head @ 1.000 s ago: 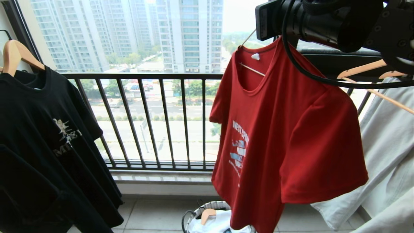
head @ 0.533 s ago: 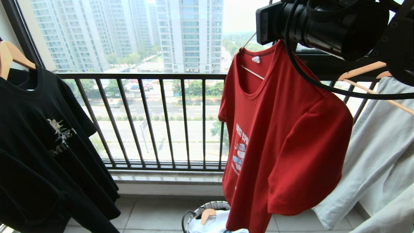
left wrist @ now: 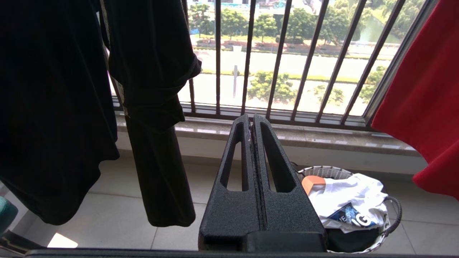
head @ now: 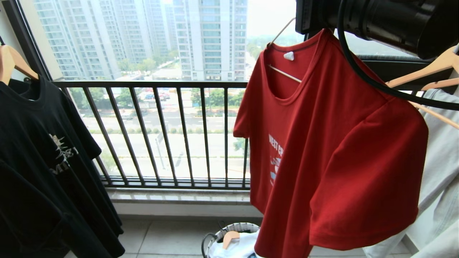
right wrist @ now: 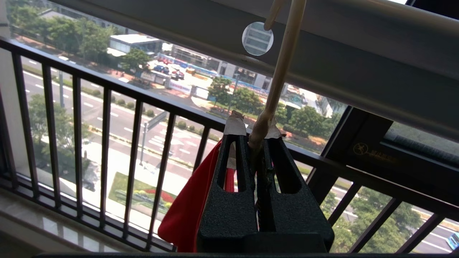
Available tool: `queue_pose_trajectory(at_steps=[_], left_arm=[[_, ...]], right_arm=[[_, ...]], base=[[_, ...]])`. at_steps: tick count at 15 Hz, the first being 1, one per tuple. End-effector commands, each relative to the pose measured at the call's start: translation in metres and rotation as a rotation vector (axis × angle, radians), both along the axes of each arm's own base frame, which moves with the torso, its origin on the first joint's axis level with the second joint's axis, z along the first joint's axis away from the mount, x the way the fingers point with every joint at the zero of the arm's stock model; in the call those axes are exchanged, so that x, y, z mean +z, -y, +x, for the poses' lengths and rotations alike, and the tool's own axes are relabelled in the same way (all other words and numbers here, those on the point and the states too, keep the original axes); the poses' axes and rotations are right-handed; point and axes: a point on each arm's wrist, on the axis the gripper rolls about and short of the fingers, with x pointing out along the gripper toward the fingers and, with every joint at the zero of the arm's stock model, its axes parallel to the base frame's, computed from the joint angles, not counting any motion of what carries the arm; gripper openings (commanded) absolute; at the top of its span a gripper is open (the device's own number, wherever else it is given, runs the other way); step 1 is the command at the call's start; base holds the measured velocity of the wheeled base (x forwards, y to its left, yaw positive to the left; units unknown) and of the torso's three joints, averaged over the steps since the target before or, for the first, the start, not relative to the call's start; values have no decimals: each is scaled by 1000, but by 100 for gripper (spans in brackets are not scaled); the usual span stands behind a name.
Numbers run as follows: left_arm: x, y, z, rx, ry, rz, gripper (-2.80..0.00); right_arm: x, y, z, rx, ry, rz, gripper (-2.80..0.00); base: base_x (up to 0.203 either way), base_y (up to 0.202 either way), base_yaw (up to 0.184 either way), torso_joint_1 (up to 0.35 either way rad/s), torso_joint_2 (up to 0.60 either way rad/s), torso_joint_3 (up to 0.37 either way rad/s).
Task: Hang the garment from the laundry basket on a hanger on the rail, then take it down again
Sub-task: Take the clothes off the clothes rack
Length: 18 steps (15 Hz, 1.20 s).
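The garment (head: 333, 143), a red T-shirt with white lettering, hangs on the thin white hanger (head: 285, 73) at the right of the head view. My right arm (head: 387, 18) reaches in above it. In the right wrist view my right gripper (right wrist: 252, 130) is shut on the hanger's neck (right wrist: 283, 61), which runs up across the face of the pale rail (right wrist: 340, 68) beside a round hole (right wrist: 257, 38). The hook's top leaves the picture. Red cloth (right wrist: 186, 211) hangs below the fingers. The laundry basket (head: 236, 228) stands on the floor beneath. My left gripper (left wrist: 251, 118) is shut and empty, parked low.
A black printed T-shirt (head: 46, 150) on a wooden hanger fills the left. Pale trousers (head: 441, 150) on wooden hangers (head: 423, 71) hang close to the right of the red shirt. The dark barred balcony railing (head: 161, 84) runs behind. The basket (left wrist: 322, 171) holds a white garment.
My right arm has shifted, carrying the hanger and the red shirt a little right. The shirt has swung and turned. The black T-shirt has drifted left.
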Motion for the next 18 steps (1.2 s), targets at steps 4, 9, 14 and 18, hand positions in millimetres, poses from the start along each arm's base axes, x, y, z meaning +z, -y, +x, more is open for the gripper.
queue_pose_trajectory(at_steps=[4,9,14,18], left_arm=[[0,0,0,1,-1,-1,-280],[0,0,0,1,1,-1,-280],[0,0,0,1,0,-1,-280],[0,0,0,1,1,-3,-280]], right_arm=[[12,7,-18,16,32,26,-280],[-13,15,-44,56,-36,-29,-280],[-24,30,-66,74,18,16,-280],[-66,31,-67,105,-102,8,-280]], base=[[0,0,0,0,0,0],[0,0,0,0,0,0],[0,0,0,0,0,0],[0,0,0,0,0,0]])
